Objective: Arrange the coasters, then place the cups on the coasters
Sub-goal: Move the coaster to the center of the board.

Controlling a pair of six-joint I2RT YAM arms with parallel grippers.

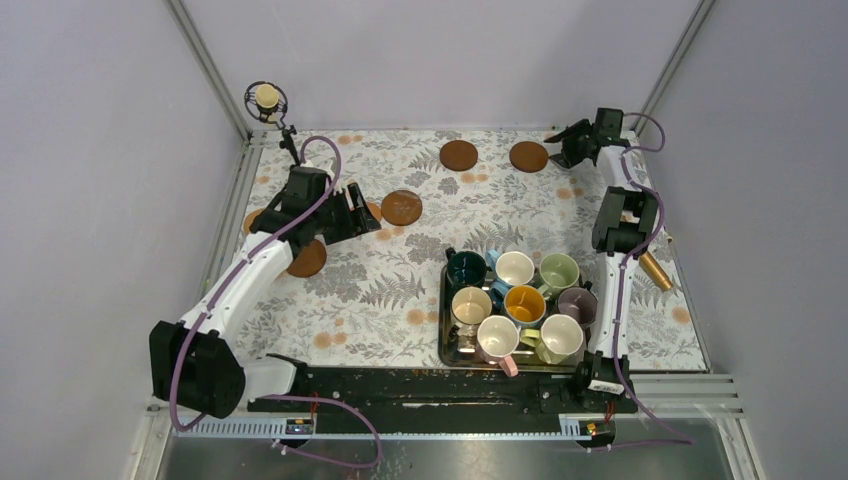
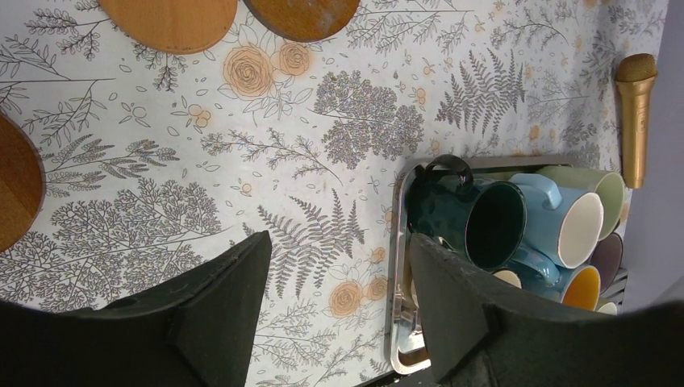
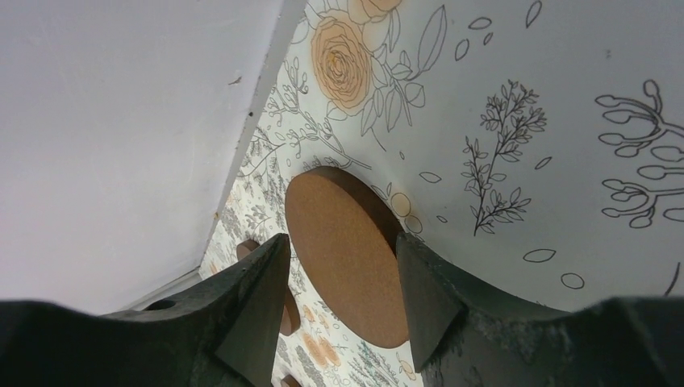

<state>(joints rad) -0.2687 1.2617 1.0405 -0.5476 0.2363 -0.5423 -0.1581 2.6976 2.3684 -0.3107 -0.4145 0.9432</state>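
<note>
Several brown coasters lie on the flowered cloth: two at the back (image 1: pixel 459 155) (image 1: pixel 528 156), one mid-left (image 1: pixel 401 207) and one beside the left arm (image 1: pixel 306 258). Several cups, among them a dark green cup (image 1: pixel 465 268) (image 2: pixel 484 226) and a yellow one (image 1: pixel 523 302), crowd the steel tray (image 1: pixel 443 330). My right gripper (image 1: pixel 556 152) (image 3: pixel 339 242) is low at the back right, open. Its fingertips flank the flat-lying back-right coaster (image 3: pixel 347 258), close to its rim. My left gripper (image 1: pixel 362 215) (image 2: pixel 340 242) hangs open over bare cloth, left of the tray (image 2: pixel 397 322), holding nothing.
A gold cylinder (image 1: pixel 655 270) (image 2: pixel 635 113) lies right of the tray near the wall. A microphone on a stand (image 1: pixel 266 98) rises at the back-left corner. Another coaster (image 1: pixel 253 220) is partly hidden under the left arm. Walls close in the table's back and sides.
</note>
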